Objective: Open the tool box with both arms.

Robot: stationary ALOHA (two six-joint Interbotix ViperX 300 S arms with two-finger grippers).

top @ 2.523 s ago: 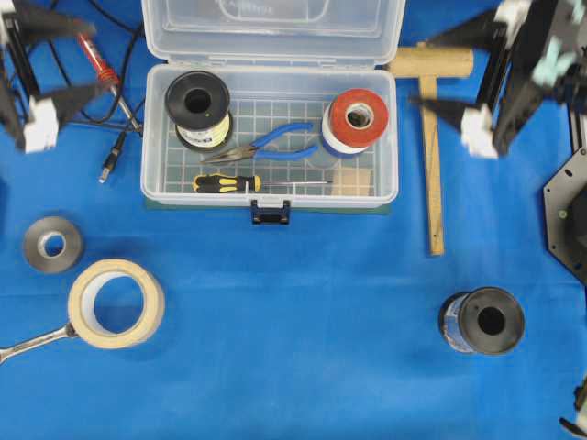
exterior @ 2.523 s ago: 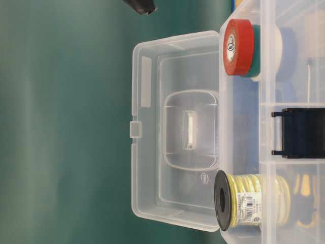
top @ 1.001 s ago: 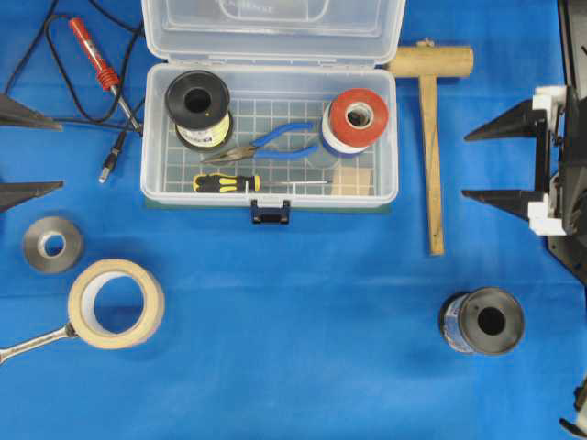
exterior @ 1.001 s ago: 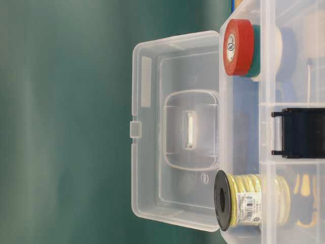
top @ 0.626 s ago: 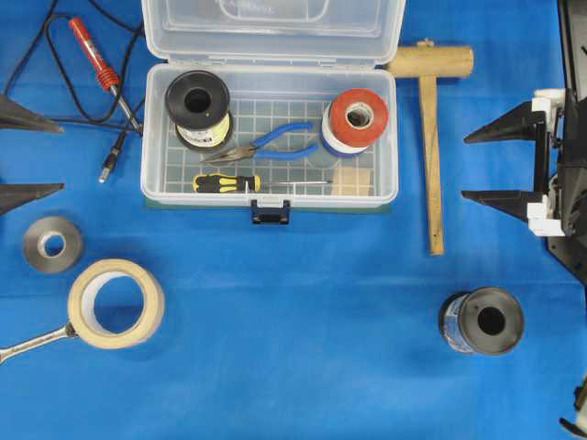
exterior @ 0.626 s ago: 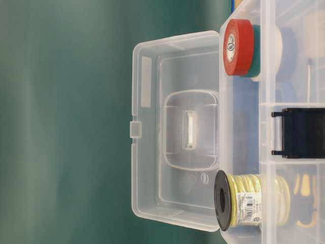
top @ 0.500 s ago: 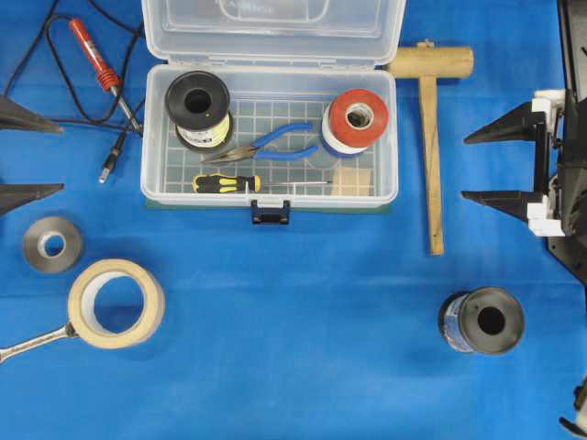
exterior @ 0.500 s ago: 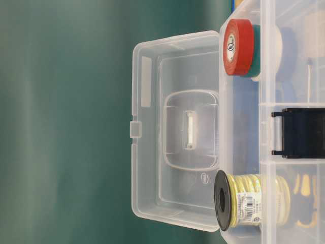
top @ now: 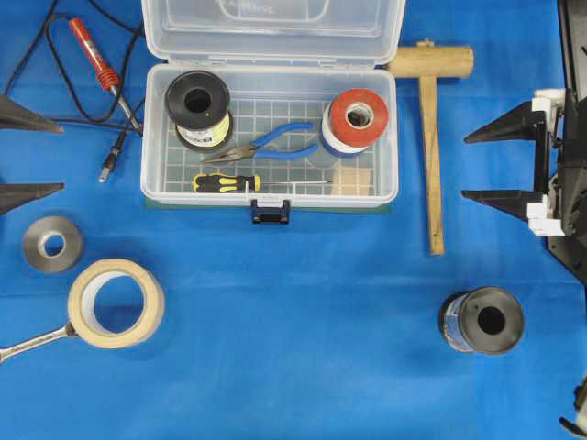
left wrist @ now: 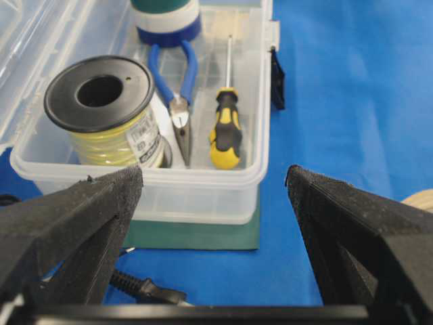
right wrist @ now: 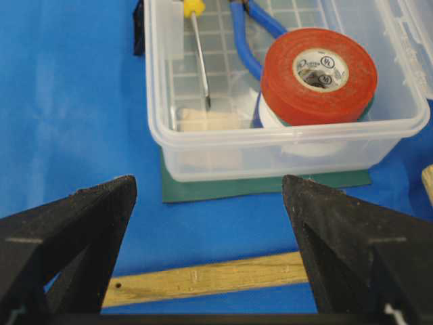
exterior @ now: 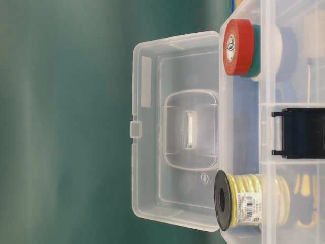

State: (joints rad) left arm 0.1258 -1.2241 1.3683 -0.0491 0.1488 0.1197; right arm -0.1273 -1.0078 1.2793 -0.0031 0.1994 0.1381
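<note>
Tool box (top: pixel 271 128), upper centre: lid raised. Left gripper (top: pixel 23 154) at left edge, right gripper (top: pixel 500 165) at right edge: both spread wide, empty.

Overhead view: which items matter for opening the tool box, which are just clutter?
Job:
- tool box, lid already up
- left end effector, open
- right end effector, open

Lying about:
- wooden mallet
- masking tape
- grey roll
- black spool
- soldering iron
</note>
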